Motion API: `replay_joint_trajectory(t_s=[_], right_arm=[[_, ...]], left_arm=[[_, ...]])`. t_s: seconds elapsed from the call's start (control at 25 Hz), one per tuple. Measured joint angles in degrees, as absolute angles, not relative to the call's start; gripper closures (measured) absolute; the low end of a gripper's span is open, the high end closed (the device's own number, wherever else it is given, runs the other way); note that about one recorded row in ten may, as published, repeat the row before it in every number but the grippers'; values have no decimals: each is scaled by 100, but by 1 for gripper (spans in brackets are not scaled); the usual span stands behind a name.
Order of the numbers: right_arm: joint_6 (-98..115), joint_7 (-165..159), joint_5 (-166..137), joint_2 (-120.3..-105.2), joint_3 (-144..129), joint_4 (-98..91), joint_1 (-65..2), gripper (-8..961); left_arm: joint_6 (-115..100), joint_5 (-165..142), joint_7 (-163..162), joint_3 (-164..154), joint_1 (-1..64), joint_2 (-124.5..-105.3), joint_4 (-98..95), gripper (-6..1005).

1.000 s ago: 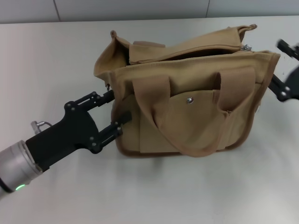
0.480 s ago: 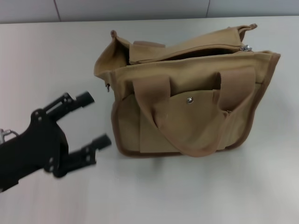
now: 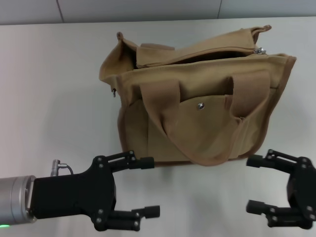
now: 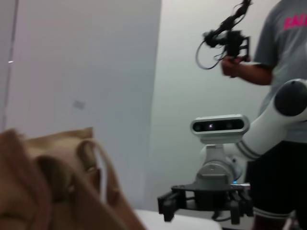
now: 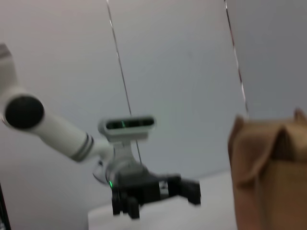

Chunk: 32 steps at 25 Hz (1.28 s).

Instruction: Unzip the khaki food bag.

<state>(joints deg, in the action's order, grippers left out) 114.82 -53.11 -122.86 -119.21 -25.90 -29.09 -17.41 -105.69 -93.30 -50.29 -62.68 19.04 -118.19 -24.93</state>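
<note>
The khaki food bag [image 3: 197, 113] stands upright in the middle of the white table, front pocket with silver snap [image 3: 200, 105] facing me. Its top gapes open in a dark slit, with the silver zipper pull [image 3: 259, 50] at the bag's right end. My left gripper [image 3: 150, 186] is open and empty in front of the bag's lower left corner, apart from it. My right gripper [image 3: 252, 183] is open and empty in front of the bag's lower right corner. The bag also shows in the left wrist view [image 4: 57, 191] and the right wrist view [image 5: 268, 177].
The white table [image 3: 54, 74] spreads left of the bag, with a grey wall strip behind it. In the left wrist view a person [image 4: 283, 57] stands behind my right arm, holding a hand-held device [image 4: 230, 40].
My left gripper has left the bag's left end and swung down to the table's front. My right gripper left the bag's right end, went out of view, and now shows at the front right.
</note>
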Motion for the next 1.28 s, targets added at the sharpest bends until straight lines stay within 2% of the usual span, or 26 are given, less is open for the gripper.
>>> replay_joint_trajectory(t_s=[1.28], right_arm=[[11233,-5317,-12268,-11944,-2560,-2892,-1828,100]], left_arm=[[-10613,-9307,-4997,-6039,1762,-11821,-2523,158]])
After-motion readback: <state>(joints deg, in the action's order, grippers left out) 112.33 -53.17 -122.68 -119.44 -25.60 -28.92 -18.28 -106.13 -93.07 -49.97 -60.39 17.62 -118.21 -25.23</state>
